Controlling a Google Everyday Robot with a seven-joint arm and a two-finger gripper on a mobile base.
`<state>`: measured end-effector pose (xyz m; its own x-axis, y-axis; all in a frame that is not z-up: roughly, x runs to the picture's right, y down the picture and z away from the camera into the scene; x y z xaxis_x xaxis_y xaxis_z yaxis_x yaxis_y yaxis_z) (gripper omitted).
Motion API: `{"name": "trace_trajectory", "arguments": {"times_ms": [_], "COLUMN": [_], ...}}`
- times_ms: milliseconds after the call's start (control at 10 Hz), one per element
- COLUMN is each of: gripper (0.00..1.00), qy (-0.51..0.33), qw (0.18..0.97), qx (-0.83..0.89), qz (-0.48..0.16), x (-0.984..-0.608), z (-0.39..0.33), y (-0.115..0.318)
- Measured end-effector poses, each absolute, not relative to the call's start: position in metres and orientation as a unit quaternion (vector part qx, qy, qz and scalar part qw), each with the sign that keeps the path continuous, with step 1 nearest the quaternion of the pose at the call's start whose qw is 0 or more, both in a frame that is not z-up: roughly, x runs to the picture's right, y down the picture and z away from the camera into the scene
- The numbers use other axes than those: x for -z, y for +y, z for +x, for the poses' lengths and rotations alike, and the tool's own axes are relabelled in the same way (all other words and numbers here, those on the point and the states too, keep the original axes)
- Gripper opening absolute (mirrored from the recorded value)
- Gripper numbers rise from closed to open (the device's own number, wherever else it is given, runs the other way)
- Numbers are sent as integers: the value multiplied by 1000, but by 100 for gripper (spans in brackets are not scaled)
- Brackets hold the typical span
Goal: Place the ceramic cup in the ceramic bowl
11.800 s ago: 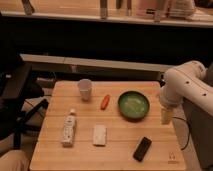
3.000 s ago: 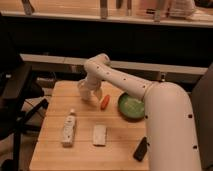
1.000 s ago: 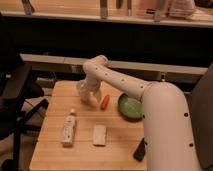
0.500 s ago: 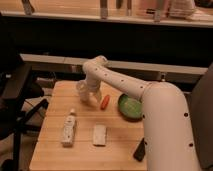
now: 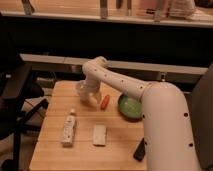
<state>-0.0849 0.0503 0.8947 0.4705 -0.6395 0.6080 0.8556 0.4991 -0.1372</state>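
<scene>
Well, the pincer [image 5: 88, 95] is spread wide right at the ceramic cup [image 5: 81, 89], left of center on the table [image 5: 52, 152]. I can't tell if it's touching. The ceramic bowl [image 5: 130, 106] sits apart at center right. One of each: cup, bowl, white bottle [image 5: 68, 129] with an unreadable label, orange carrot-like thing [image 5: 104, 102], white block [image 5: 99, 135] and dark flat thing [image 5: 140, 150].

The gripper [image 5: 86, 95] is sitting wide open at the ceramic cup [image 5: 80, 89] near the table's [image 5: 119, 146] far edge, left of the ceramic bowl [image 5: 130, 107].
</scene>
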Motion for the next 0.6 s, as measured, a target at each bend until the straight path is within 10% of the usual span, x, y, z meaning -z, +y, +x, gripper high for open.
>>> {"name": "trace_trajectory", "arguments": {"times_ms": [600], "gripper": [76], "qy": [-246], "qw": [827], "qx": [455], "qz": [-219], "x": [-895], "z": [-86], "y": [54]}}
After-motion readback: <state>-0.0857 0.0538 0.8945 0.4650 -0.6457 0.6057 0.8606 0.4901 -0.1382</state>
